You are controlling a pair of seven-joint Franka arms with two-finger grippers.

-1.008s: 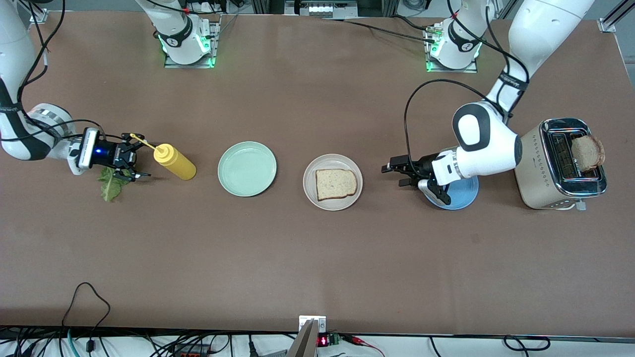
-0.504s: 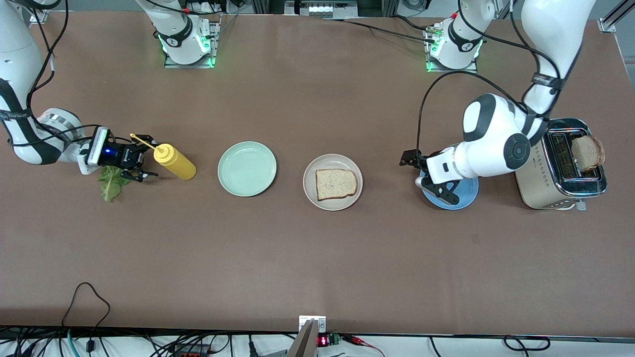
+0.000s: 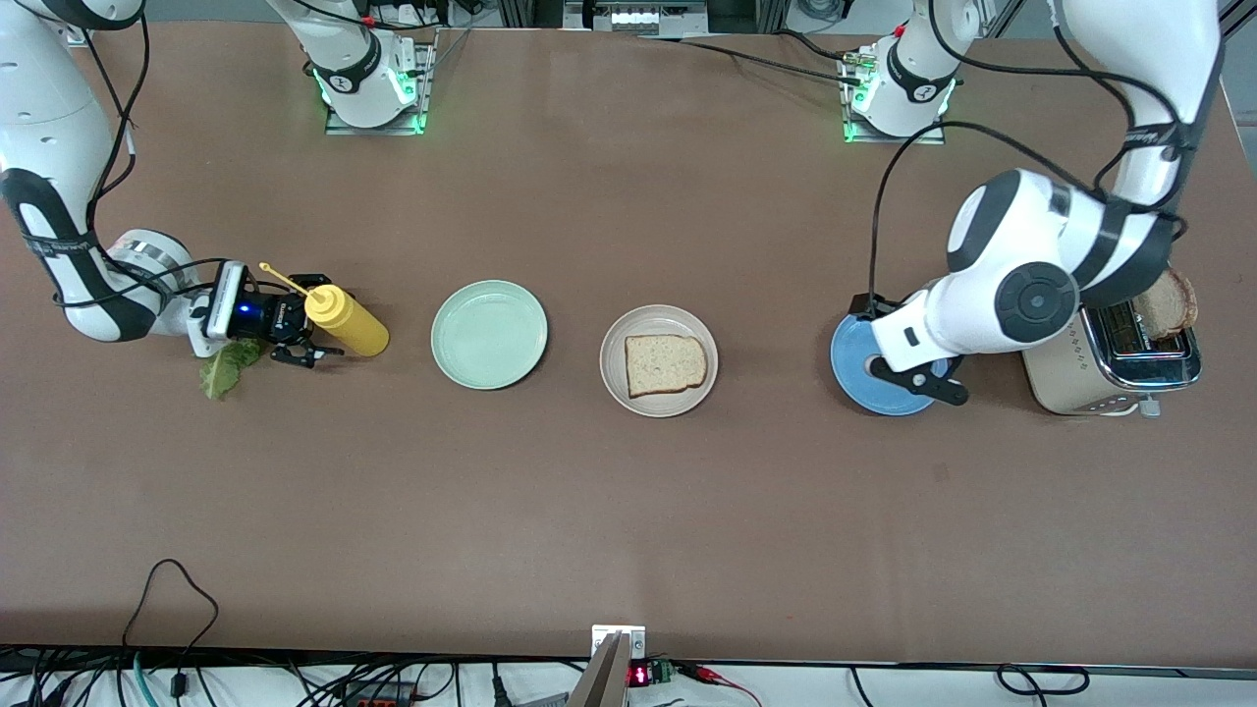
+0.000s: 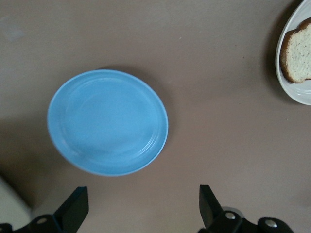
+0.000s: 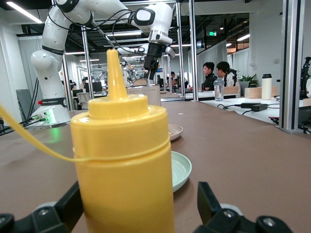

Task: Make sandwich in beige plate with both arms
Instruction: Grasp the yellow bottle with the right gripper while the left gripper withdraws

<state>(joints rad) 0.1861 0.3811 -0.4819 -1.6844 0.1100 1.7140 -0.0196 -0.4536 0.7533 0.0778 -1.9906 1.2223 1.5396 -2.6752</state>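
One bread slice (image 3: 665, 364) lies on the beige plate (image 3: 658, 313). The plate's edge (image 4: 291, 85) and the slice (image 4: 297, 56) also show in the left wrist view. A second slice (image 3: 1169, 299) stands in the toaster (image 3: 1100, 368). The lettuce leaf (image 3: 222, 366) lies on the table under the right wrist. My right gripper (image 3: 316, 319) (image 5: 138, 208) is open, with the yellow sauce bottle (image 3: 346, 321) (image 5: 121, 170) between its fingers. My left gripper (image 3: 901, 365) (image 4: 141, 211) points down, open and empty, over the edge of the blue plate (image 3: 852, 358) (image 4: 107, 121).
A mint green plate (image 3: 489, 334) (image 5: 182, 170) sits between the bottle and the beige plate. The toaster stands at the left arm's end of the table, beside the blue plate. Bare brown table stretches toward the front camera.
The left arm has swung back toward the toaster and now looks straight down on the blue plate. The right gripper has slid off the lettuce, forward around the bottle.
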